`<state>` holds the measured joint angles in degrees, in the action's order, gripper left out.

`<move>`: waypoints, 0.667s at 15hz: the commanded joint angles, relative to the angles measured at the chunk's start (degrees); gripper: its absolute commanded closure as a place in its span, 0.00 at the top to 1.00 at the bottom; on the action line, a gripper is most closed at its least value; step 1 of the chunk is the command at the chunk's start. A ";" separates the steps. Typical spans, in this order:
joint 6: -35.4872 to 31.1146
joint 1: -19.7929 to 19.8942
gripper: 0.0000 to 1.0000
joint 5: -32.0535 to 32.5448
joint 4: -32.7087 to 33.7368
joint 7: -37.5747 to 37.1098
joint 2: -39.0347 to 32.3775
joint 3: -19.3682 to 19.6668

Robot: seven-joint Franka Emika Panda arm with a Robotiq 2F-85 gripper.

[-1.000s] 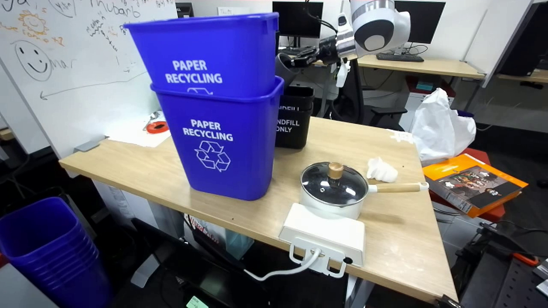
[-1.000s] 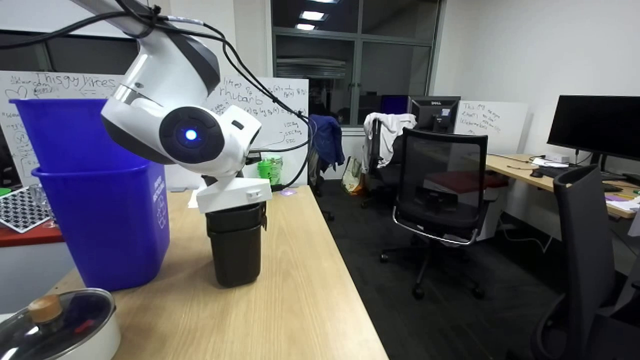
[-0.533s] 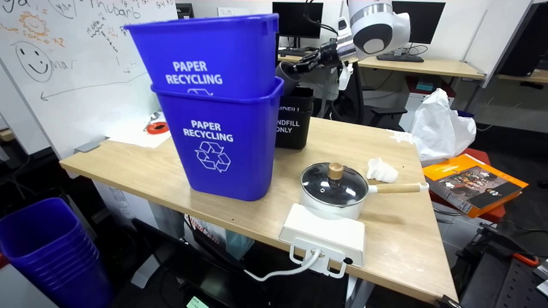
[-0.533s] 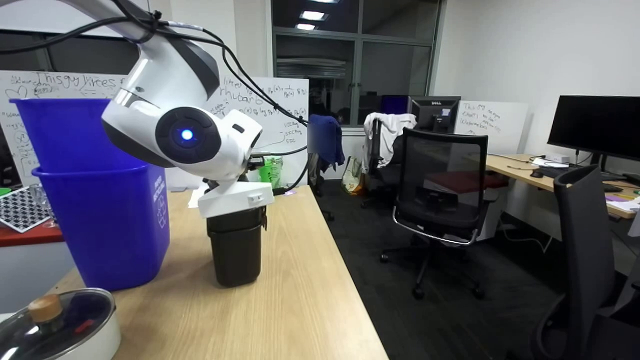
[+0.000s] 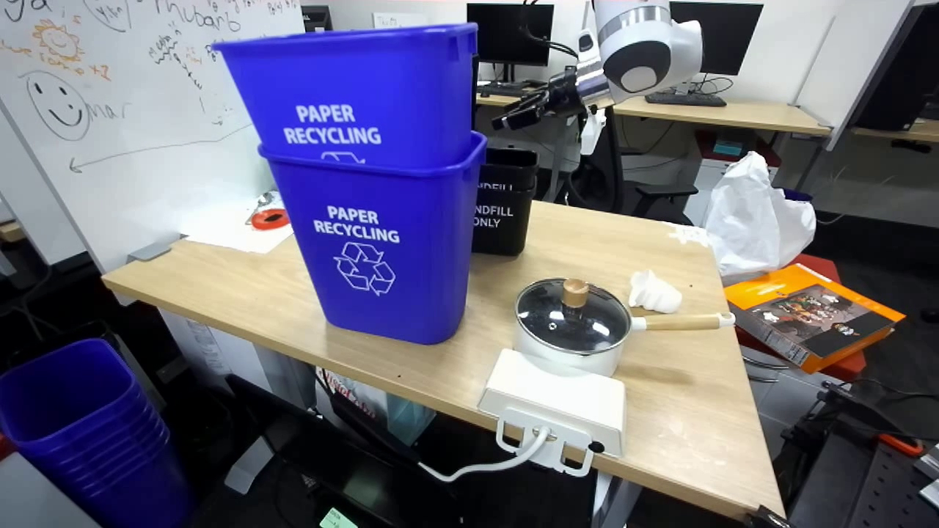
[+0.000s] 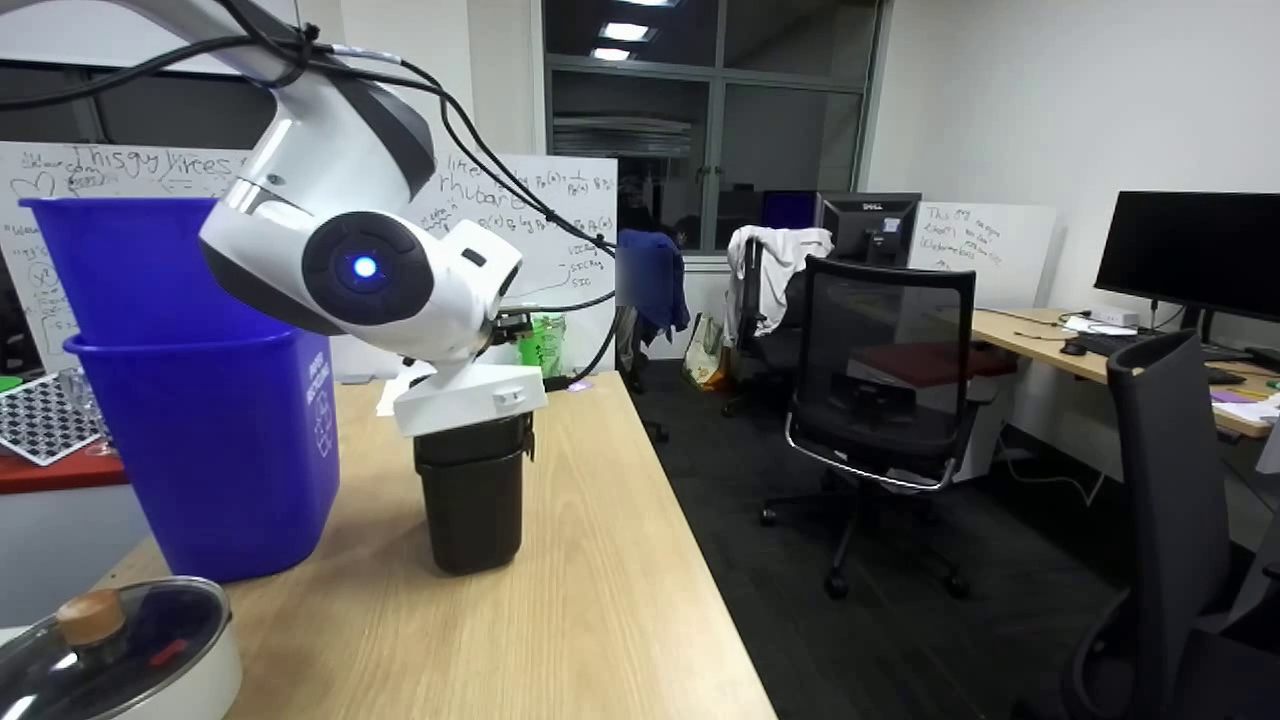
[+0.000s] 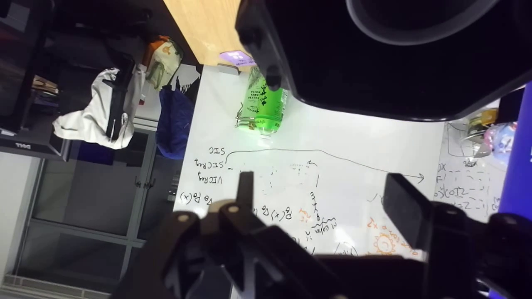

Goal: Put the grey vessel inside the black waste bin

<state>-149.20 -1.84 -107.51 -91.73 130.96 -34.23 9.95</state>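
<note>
Two nested black waste bins with white lettering stand behind the blue bins; the black waste bin [image 5: 503,213] is partly covered by them. It also shows in an exterior view [image 6: 472,510] and fills the top of the wrist view [image 7: 353,79]. Inside it a curved grey rim of the grey vessel [image 7: 409,39] shows; the rest is lost in the dark or cut off by the frame. My gripper [image 7: 323,193] stands open with nothing between its fingers, beside and above the bin's mouth. From outside, the gripper [image 5: 508,117] points left over the bin.
Tall stacked blue bins [image 5: 367,249] rise close to the black one. A white pan with a glass lid [image 5: 576,323], a white box [image 5: 554,400] and a crumpled white piece [image 5: 655,292] lie nearer the front. Behind stands a whiteboard [image 7: 353,145].
The grey vessel, held tilted over the bin a second ago, has left the fingers and dropped into the bin. The jaws have opened. The arm has shifted only slightly.
</note>
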 commanded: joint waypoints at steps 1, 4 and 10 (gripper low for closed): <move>0.02 0.00 0.84 0.00 0.00 -0.05 0.00 0.00; 0.03 0.00 1.00 0.00 0.00 -0.07 0.00 0.00; 0.03 0.00 1.00 0.00 0.00 -0.07 0.00 0.00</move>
<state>-149.17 -1.84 -107.51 -91.73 130.88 -34.23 9.95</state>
